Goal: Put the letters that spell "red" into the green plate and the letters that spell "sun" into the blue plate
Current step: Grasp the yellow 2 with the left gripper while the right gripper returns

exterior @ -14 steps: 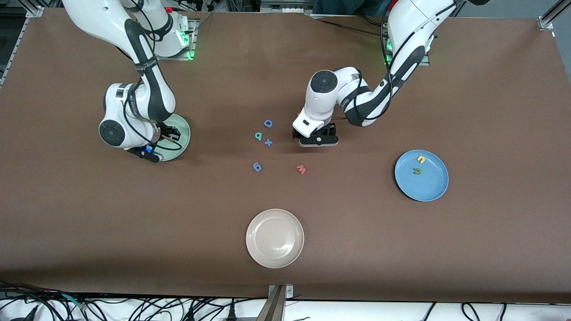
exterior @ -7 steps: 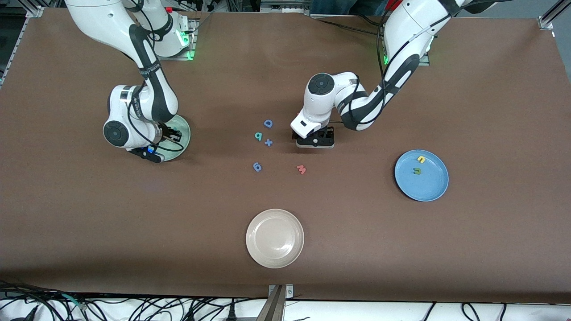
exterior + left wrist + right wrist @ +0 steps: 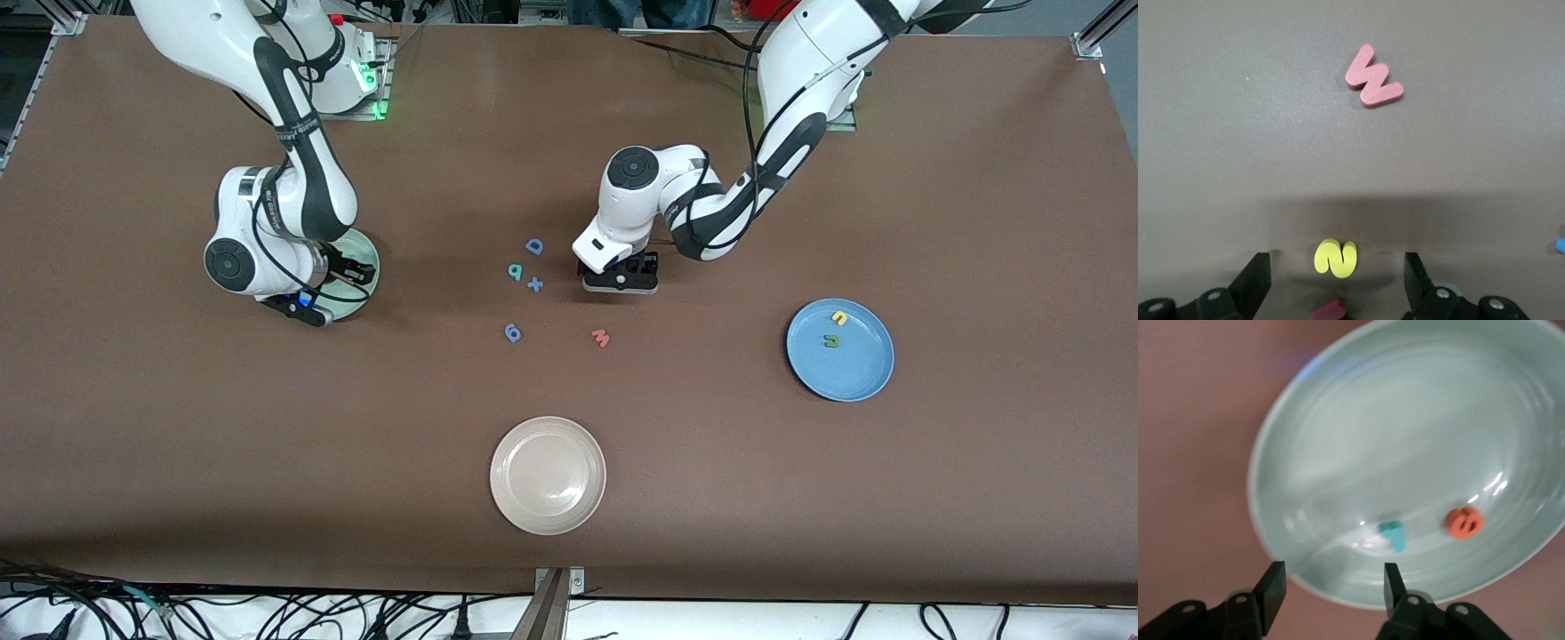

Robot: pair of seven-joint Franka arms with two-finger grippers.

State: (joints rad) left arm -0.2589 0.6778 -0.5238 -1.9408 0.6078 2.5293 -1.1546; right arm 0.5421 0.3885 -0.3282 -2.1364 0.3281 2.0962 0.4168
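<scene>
Brown table (image 3: 800, 489) | left gripper (image 3: 1335, 273) apart, flanking yellow "s" (image 3: 1335, 258) | right gripper (image 3: 1331, 590) apart over green plate (image 3: 1338, 440); dark red letter (image 3: 1331, 311) cut off.

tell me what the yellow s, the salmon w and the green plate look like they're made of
Yellow "s": probably foam, matte, thick flat-cut edges with rounded corners. Salmon "W": likely the same foam, matte, with a visible thick side wall. Green plate: looks like glossy plastic or glazed ceramic, going by the bright glints and faint concentric rings; which of the two cannot be told.

Yellow "s" (image 3: 1335, 258) lies between the open left tool's (image 3: 1337, 277) fingers.
</scene>
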